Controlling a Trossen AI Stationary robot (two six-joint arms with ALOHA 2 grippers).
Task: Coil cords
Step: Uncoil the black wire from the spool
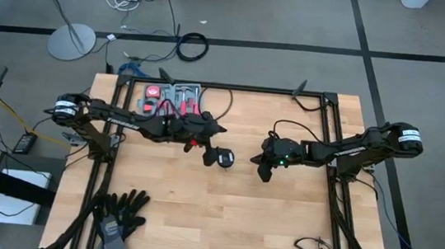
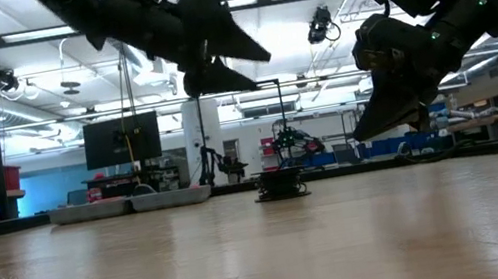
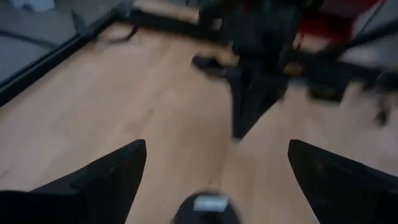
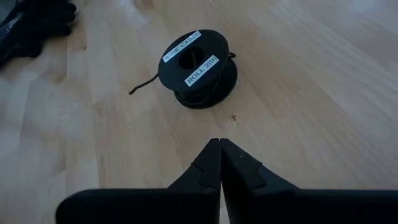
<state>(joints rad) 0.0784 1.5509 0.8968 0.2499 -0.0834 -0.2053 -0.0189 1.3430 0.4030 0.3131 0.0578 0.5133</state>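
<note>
The cord is a thin black wire wound on a small black spool with two white labels. The spool lies flat on the wooden table near its middle. A short free end of wire sticks out onto the wood. My left gripper hangs wide open just above and left of the spool. In the left wrist view the spool shows low between the two fingers, untouched. My right gripper is shut and hovers right of the spool with nothing in it; in the low view this gripper hangs clear of the table.
Black gloves lie at the near left. A grey tool tray stands at the far left. A pair of black-framed safety glasses lies at the near right corner. Black frame rails run along the table's edges.
</note>
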